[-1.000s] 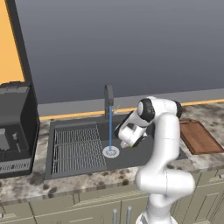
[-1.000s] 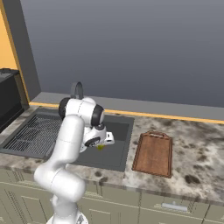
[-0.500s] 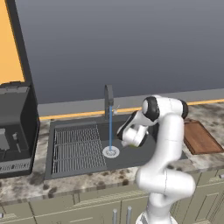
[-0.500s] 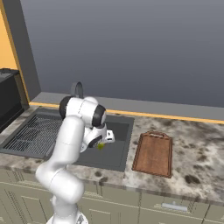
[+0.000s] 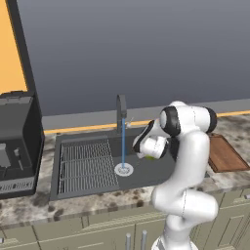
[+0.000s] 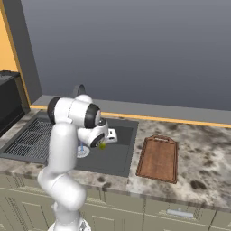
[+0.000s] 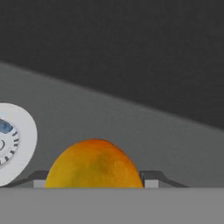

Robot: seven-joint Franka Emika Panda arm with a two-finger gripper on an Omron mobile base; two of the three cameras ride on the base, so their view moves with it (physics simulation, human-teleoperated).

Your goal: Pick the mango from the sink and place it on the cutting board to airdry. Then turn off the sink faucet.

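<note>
The mango [image 7: 94, 166], orange-yellow with a green tinge, sits between my gripper's [image 7: 95, 178] two fingertips, and the jaws are shut on it. It hangs a little above the floor of the dark grey sink [image 7: 144, 131], to the right of the round silver drain [image 7: 13, 142]. From the base, the mango [image 6: 103, 145] shows as a small yellow-green spot under my hand over the sink's [image 6: 119, 153] right half. The sink faucet [image 5: 120, 110] stands behind the sink, and a thin blue stream of water [image 5: 123, 144] runs down to the drain [image 5: 123, 169]. The cutting board [image 6: 158, 158] lies on the counter right of the sink.
A ribbed wire rack [image 5: 87, 163] takes up the sink's left half. A black coffee machine [image 5: 17, 141] stands on the counter at the far left. A speckled stone counter [image 6: 198, 176] stretches to the right of the board. A grey wall rises behind.
The jaws have closed onto the mango. The hand, with the fruit in it, has risen slightly from the sink floor.
</note>
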